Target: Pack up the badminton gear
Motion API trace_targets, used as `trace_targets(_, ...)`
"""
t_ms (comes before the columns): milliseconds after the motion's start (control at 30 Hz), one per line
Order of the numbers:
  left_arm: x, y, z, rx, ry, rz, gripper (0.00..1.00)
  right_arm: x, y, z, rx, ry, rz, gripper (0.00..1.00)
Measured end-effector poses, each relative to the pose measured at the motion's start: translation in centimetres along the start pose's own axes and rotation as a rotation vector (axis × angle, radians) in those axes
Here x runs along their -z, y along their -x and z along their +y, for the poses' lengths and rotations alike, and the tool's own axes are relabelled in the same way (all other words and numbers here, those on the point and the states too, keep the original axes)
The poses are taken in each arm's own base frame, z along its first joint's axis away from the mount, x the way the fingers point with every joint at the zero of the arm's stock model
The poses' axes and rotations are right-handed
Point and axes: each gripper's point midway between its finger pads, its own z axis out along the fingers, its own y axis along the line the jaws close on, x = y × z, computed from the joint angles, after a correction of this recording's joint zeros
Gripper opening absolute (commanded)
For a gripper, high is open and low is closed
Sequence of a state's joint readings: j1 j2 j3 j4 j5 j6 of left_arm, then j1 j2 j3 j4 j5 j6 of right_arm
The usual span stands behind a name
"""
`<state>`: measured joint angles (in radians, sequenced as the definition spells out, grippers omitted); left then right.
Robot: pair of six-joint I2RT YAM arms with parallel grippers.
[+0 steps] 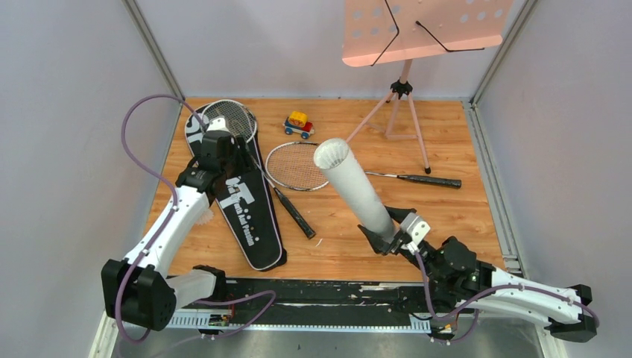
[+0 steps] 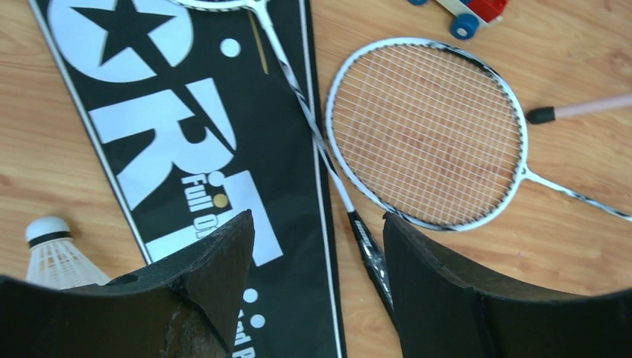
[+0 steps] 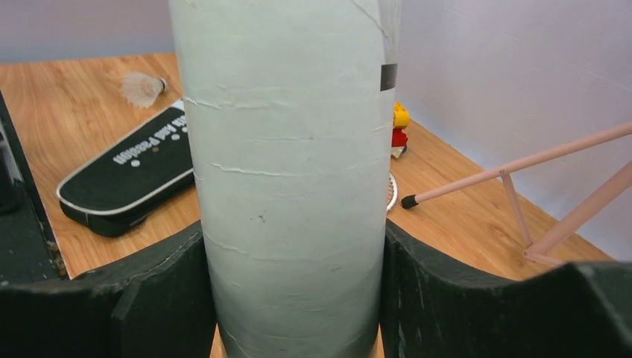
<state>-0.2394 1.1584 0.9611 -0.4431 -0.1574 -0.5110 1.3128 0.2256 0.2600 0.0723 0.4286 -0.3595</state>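
Holding the white tube (image 3: 291, 149) steady looks like the right tool's (image 3: 294, 239) whole job here. Its two dark pads press on either side of the tube's lower end, at the near right of the table (image 1: 447, 216). The tube leans up and away to the far left, open mouth uppermost. I would keep that mouth raised and turned toward the other arm, so anything dropped in slides down rather than out. The tube is off-white, its paper skin finely wrinkled, with a small dark label on one side. What sits inside the mouth is too small to tell.

At the near left a shuttlecock (image 2: 52, 250) lies just beside the left edge of the black bag (image 2: 186, 134). It has white feathers and a dark band round its rounded cork end. If it goes in next, a light pinch on the cork would spare the feathers.

The left tool (image 2: 317, 224) hangs above the bag's right edge, jaws apart with nothing between them. Below it, one racket (image 2: 320, 142) lies across the bag, its shaft running down to a black handle. The bag is long and flat, with bold white lettering, a star and white piping. The second racket (image 2: 428, 130), thin white frame and white strings, lies just right of the first on bare wood.

Farther back are a toy car (image 1: 298, 124) and a pink music stand (image 1: 402, 89).
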Motion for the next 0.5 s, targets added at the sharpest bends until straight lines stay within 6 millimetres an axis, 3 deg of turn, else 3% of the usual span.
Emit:
trace_targets(267,0.3,0.1,2.8,0.021,0.093,-0.049,0.76,0.7,3.2,-1.0,-0.169,-0.026,-0.055,0.18)
trace_targets(500,3.0,0.2,2.9,0.016,0.061,-0.076,0.79,1.3,4.2,-1.5,-0.297,-0.04,-0.013,0.19)
